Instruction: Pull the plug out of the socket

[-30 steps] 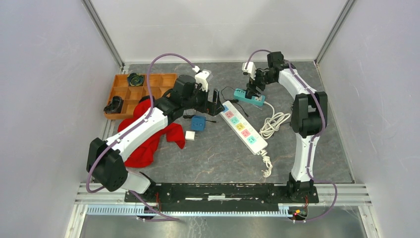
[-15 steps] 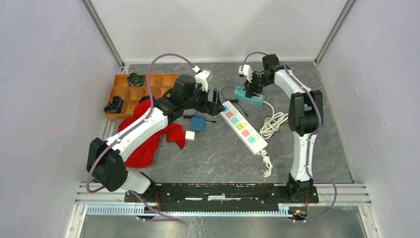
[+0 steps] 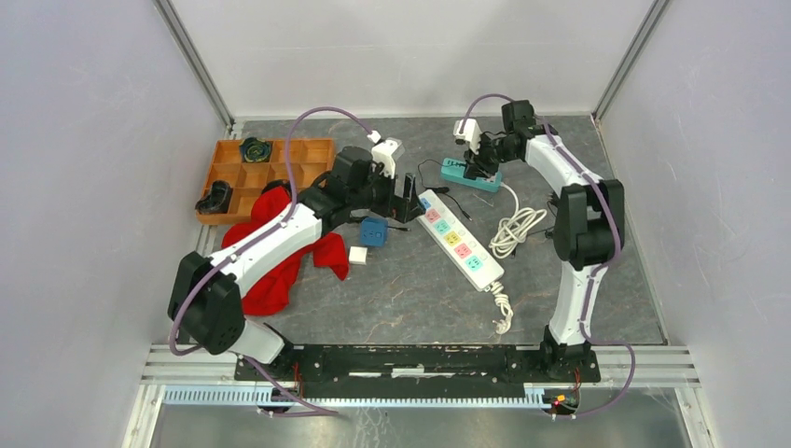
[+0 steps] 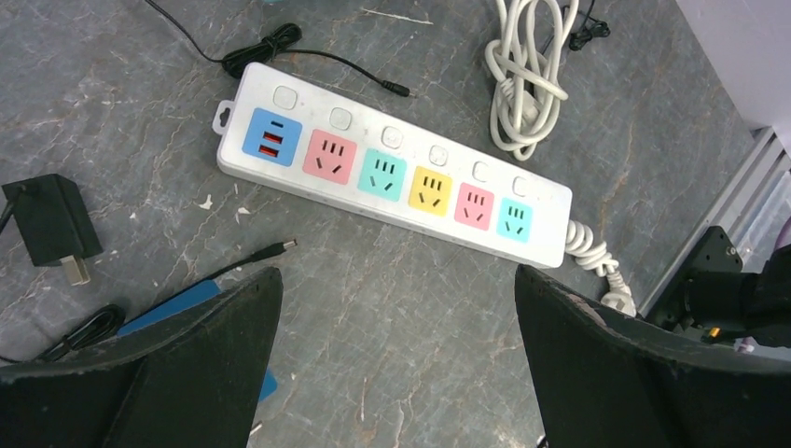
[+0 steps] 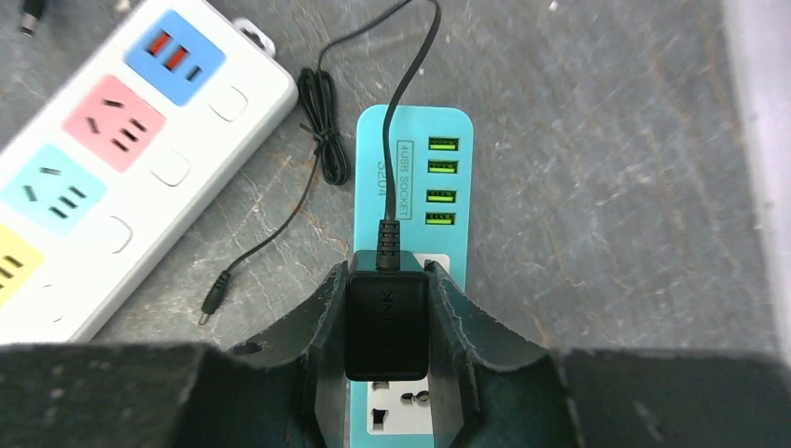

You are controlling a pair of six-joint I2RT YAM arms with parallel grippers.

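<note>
The plug (image 5: 386, 327) is a black adapter standing on the teal socket strip (image 5: 410, 168), its thin black cord running away over the strip's green USB ports. My right gripper (image 5: 387, 322) is shut on the plug, one finger pressed against each side. From above, that gripper (image 3: 479, 161) sits over the teal socket (image 3: 469, 175) at the back of the table. My left gripper (image 4: 396, 275) hangs open above bare table, just short of the white power strip (image 4: 392, 177), with nothing between its fingers. It sits beside that strip's far end in the top view (image 3: 408, 196).
The white power strip (image 3: 454, 236) lies diagonally mid-table, its coiled white cable (image 3: 516, 229) to the right. A blue cube (image 3: 374, 231), a small white block (image 3: 358, 254) and a red cloth (image 3: 280, 252) lie left. An orange tray (image 3: 244, 177) stands back left. A loose black adapter (image 4: 51, 229) lies near my left gripper.
My right gripper has closed on the black plug and its arm has shifted a little over the teal strip. The left arm has edged slightly right, still open.
</note>
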